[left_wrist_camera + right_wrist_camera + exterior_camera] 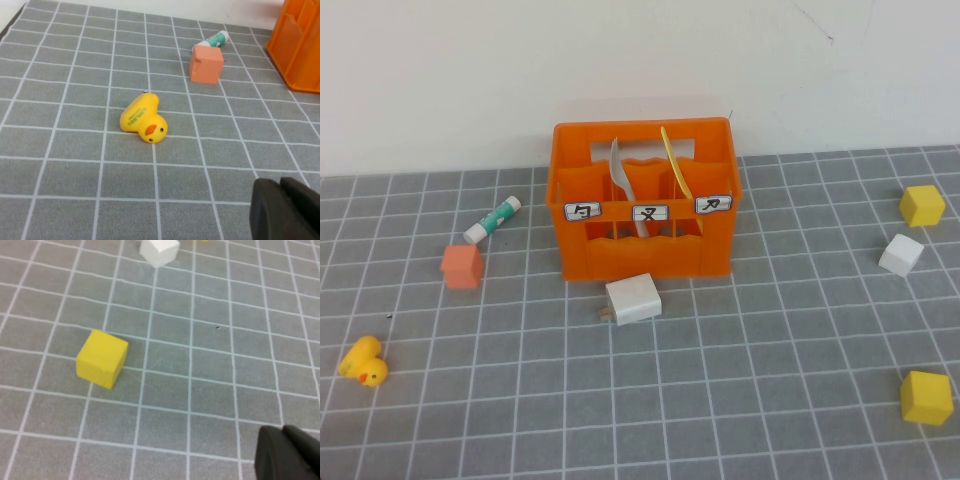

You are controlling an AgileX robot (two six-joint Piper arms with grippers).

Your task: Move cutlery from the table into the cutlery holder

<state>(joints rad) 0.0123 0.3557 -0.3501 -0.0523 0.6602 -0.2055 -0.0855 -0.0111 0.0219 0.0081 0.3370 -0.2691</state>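
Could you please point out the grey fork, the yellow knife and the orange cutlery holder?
grey fork (pixel 617 172), high view, upper handle.
yellow knife (pixel 672 153), high view, upper blade.
cutlery holder (pixel 645 258), high view, front wall.

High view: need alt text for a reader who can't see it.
An orange cutlery holder stands on the grey tiled table, with a grey fork and a yellow knife upright inside. A glue stick, cubes and a toy duck lie scattered around; neither claw shows.
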